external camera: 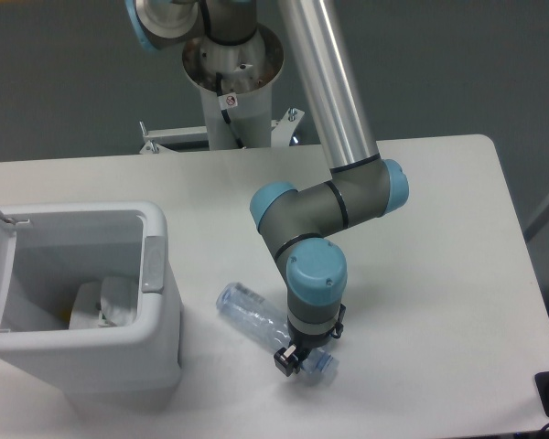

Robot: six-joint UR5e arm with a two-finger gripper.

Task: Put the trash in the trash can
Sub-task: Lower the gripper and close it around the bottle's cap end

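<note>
No legible text on anything.

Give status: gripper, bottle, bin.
Gripper down at the cap end of the bottle, closure not visible. Bottle lying on the table. Trash can lid open, white wrapper inside. Nothing between bottle and can.

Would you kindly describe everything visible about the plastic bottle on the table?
The bottle is clear, crinkled plastic with a pale blue cap at its lower right end. It lies on its side on the white table, slanting from upper left to lower right, just right of the open trash can but apart from it. The gripper is down over its cap end, hiding part of the neck; whether the fingers are clamped on it cannot be told.
</note>
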